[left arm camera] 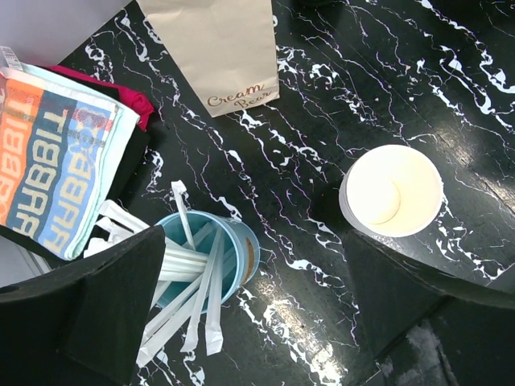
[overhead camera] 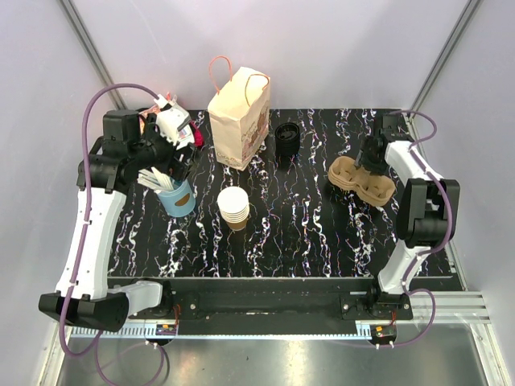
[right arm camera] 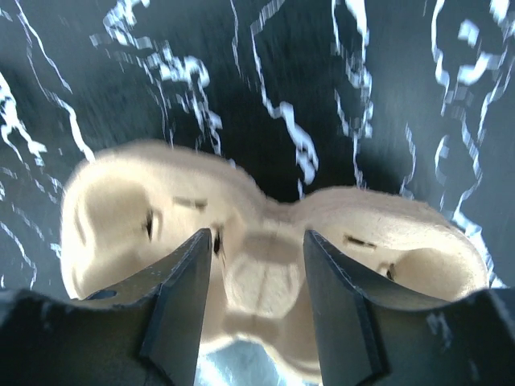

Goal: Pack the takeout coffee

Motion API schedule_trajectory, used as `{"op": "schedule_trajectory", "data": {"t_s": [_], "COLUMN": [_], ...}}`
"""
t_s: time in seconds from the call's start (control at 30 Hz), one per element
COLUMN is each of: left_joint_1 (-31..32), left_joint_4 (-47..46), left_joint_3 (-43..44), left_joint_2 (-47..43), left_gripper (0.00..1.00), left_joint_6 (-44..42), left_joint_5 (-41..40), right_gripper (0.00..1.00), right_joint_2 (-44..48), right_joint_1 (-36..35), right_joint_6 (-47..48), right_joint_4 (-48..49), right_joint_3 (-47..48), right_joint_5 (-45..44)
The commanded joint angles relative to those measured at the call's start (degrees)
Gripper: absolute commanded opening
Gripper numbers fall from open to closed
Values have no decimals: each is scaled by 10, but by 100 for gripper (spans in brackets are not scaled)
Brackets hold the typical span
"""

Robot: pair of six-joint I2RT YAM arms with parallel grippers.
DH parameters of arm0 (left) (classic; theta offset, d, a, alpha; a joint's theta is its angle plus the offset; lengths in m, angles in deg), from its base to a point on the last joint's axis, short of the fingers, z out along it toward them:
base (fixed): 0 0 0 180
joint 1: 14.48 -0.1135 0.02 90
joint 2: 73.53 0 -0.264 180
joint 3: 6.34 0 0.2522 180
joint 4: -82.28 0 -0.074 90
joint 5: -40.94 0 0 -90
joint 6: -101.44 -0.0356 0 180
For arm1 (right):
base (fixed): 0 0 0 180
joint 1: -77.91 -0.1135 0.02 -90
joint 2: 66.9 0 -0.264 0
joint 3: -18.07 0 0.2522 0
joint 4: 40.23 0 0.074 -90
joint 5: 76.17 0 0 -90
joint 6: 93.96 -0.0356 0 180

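Writing shows clearly only in the left wrist view: "Cream" and a second word, maybe "Bear", on the paper bag (left arm camera: 221, 48), and "TIBBAR" repeated on a striped packet (left arm camera: 60, 153). The left pincer (left arm camera: 254, 273) is spread above the blue cup (left arm camera: 233, 257) of white sticks and the stack of open cups (left arm camera: 392, 190). The right pincer (right arm camera: 257, 314), only half open, straddles the middle of the cup tray (right arm camera: 121, 209). From the top, a black ribbed thing (overhead camera: 287, 141) stands on the worktop (overhead camera: 322, 233) beside the bag; I cannot tell whether it is the coffee cup.
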Motion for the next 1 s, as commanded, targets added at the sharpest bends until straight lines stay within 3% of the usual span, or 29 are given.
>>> {"op": "schedule_trajectory", "data": {"t_s": [0.0,0.3,0.6,0.73,0.97], "left_joint_1": [3,5,13,33,100], "left_joint_4": [-24,-24,-24,-17,-49], "left_joint_3": [-6,-16,-28,-38,-77], "left_joint_2": [-17,-25,-23,-16,16], "left_gripper": [99,99,99,99,99], "left_joint_6": [-8,-8,-15,-21,-21], "left_joint_5": [-7,-13,-3,12,-38], "right_gripper": [56,57,64,66,69], "right_joint_2": [-21,-52,38,80,132], "right_joint_1": [-2,-2,-2,-2,-2], "right_joint_6": [50,87,145,173,206], "right_joint_4": [47,65,50,25,-45], "right_joint_3": [45,97,82,75,81], "right_joint_5": [-29,-6,47,126,271]}}
